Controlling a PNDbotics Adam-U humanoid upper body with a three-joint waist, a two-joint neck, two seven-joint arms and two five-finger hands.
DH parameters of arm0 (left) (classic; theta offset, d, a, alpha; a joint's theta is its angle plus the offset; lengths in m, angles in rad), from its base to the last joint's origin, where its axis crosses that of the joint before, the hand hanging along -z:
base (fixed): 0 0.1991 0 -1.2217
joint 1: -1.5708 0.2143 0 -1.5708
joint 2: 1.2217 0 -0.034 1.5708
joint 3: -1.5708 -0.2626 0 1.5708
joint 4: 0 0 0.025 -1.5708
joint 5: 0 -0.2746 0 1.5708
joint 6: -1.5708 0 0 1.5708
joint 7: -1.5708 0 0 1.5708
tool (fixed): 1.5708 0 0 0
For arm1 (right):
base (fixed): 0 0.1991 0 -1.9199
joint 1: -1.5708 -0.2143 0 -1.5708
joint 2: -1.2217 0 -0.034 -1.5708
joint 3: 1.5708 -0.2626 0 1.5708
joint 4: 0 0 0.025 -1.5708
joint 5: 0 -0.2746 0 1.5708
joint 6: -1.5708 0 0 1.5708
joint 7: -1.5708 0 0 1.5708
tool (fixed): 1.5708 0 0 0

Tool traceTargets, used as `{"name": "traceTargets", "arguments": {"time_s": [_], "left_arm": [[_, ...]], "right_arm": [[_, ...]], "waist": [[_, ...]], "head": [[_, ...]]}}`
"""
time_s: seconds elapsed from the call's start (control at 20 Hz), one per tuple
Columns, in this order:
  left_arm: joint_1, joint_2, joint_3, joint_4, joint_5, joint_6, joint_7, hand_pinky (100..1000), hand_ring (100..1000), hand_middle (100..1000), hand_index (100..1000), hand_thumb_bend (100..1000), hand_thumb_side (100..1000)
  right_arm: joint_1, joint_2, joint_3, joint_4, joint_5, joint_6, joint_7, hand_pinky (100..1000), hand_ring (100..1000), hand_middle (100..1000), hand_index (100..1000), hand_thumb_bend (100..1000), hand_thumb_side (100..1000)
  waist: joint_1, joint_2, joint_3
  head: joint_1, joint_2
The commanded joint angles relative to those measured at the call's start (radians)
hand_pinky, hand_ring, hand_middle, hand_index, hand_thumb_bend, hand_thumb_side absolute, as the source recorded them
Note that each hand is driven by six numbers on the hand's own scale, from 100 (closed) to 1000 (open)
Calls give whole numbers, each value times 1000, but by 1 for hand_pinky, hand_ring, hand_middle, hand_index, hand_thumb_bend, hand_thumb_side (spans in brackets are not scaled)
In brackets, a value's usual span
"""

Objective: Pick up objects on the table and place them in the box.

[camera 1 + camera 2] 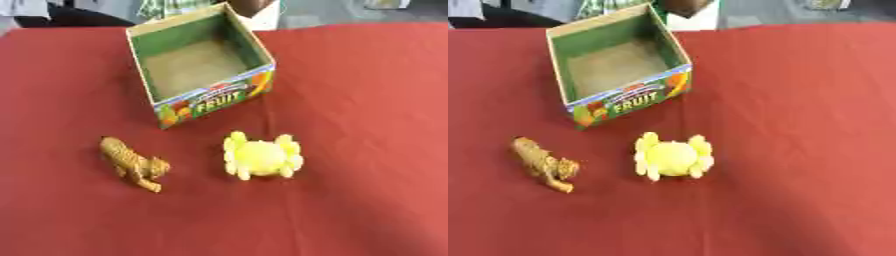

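Hands out of view, red tablecloth (pixel 367 125), open box (pixel 149 65), two toys

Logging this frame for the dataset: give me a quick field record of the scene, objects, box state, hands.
surface: red tablecloth
box: open cardboard box with FRUIT print on its near wall, far centre-left, nothing visible inside
object 1: brown tiger figure, on the cloth, near side of the box, to the left
object 2: yellow plush toy, on the cloth, right of the tiger, apart from it
objects in box: none
objects left to place: two
hands: neither in view
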Motion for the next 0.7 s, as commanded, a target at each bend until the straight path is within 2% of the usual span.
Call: {"name": "traceTargets", "arguments": {"time_s": [0.05,0.35,0.7], "left_arm": [[-7,31,2,-17,-1,-2,-5,448,494,567,736,100,985],[-9,32,1,-17,-1,-2,-5,448,494,568,736,100,986],[-13,32,-2,-17,0,-3,-7,448,495,568,736,100,987]], "right_arm": [[-15,-16,-6,-21,5,-2,3,870,810,724,854,100,1000],[-20,-19,-3,-21,8,-1,10,870,811,726,855,100,1000],[-34,-26,5,-21,13,-4,21,870,813,729,855,100,1000]], "waist": [[-2,-15,0],[-6,-10,2],[-14,-3,6]], "head": [[-5,19],[-8,34],[-10,28]]}}
